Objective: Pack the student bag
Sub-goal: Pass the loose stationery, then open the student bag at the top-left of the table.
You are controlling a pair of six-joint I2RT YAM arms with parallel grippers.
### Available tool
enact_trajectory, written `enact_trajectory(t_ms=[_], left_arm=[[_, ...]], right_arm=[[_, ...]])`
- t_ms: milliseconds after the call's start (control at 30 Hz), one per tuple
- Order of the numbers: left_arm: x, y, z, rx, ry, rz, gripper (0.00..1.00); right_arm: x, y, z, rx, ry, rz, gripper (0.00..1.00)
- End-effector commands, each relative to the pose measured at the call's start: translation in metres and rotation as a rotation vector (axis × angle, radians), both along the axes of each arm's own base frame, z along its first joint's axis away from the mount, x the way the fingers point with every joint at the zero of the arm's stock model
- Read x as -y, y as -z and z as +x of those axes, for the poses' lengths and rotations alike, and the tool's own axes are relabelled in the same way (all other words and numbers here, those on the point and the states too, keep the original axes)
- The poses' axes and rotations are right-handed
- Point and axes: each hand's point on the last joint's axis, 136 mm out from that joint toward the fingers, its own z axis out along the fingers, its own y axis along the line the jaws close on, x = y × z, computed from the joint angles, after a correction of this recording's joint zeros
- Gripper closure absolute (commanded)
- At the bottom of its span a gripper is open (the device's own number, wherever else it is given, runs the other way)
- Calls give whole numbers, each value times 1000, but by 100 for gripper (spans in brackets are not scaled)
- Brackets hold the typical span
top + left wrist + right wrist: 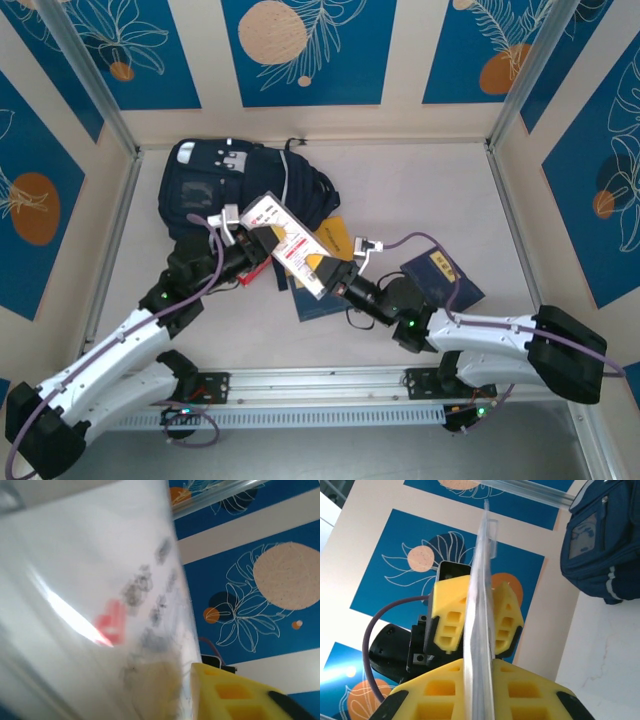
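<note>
student bag point(235, 185): dark navy, white-grey patches | packet point(282, 238): white, red print | my right gripper point(479, 680): yellow | wall panels point(355, 70): blue, white leaves

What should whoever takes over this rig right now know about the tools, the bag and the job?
Right tool: shut on the clear flat pack, which is raised off the table.
Left tool: fingers flank the same pack; grip unclear.
Student bag: lying far left on the table; pack not in it.
Done: pack lifted.
Left: put the pack into the bag; a navy booklet lies on the table.
</note>
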Motion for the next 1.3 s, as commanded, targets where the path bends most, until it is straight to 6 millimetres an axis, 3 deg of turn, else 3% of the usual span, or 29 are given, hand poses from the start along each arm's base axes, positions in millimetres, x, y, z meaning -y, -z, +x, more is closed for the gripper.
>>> enact_trajectory(t_ms=[0, 133, 233, 333, 533, 700, 867, 1100, 1267], left_arm=[[1, 0, 1, 35, 6, 94, 49], [-14, 8, 10, 54, -46, 325, 29], [-27, 19, 29, 26, -96, 566, 26], [-18, 29, 54, 32, -45, 770, 25], [-10, 57, 124, -30, -18, 1046, 26], [-8, 80, 189, -88, -27, 1117, 29], [1, 109, 234, -122, -11, 1146, 30], [17, 138, 269, -137, 26, 1201, 40], [18, 156, 276, -164, 47, 1222, 51]], right_arm=[[20, 8, 12, -28, 105, -58, 100], [56, 33, 22, -105, 221, -254, 100], [90, 44, 27, -141, 315, -375, 100], [114, 53, 32, -185, 348, -461, 100], [150, 67, 37, -237, 425, -660, 100], [163, 69, 36, -231, 424, -741, 100], [168, 71, 31, -208, 400, -775, 100], [174, 82, 25, -211, 382, -729, 100], [173, 80, 26, -207, 357, -711, 100]])
